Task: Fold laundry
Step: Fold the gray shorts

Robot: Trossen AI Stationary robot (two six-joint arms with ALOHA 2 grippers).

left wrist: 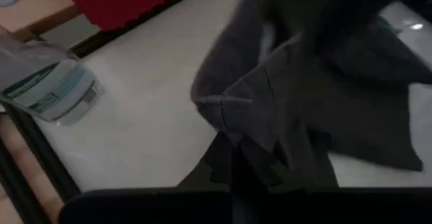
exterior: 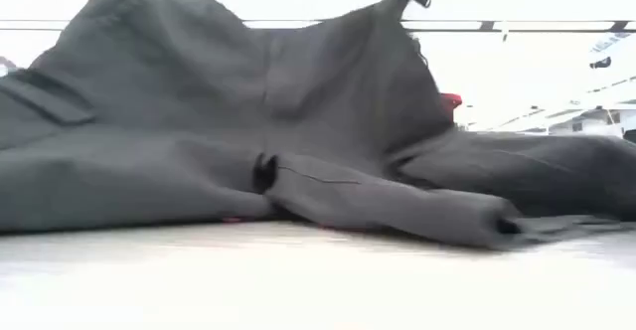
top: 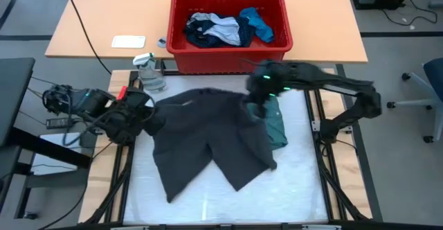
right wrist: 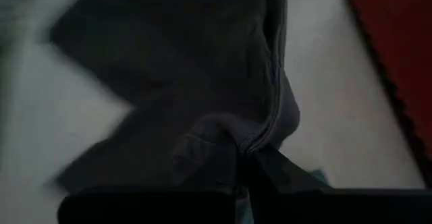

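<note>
Dark grey garment point(top: 208, 136); teal-green shirt point(top: 277, 125); red bin point(top: 228, 29); bright blue piece point(top: 257, 21); white mat point(top: 297, 181).

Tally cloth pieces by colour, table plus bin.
Dark grey shorts, on table: 1
Teal-green piece, partly under them: 1
Bright blue piece, in red bin: 1
Navy piece, in bin: 1
Whitish piece, in bin: 1
Total: 5

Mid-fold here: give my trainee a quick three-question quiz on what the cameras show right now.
1. True or false: both grippers are shut on the dark grey garment.
2. Which garment lies partly under it by the right gripper? A) teal-green shirt B) white towel
3. Fill in: the remaining laundry sits in the ___ bin.

Key: 1 true, the left gripper holds the opposite edge; 2 A; 3 red.
</note>
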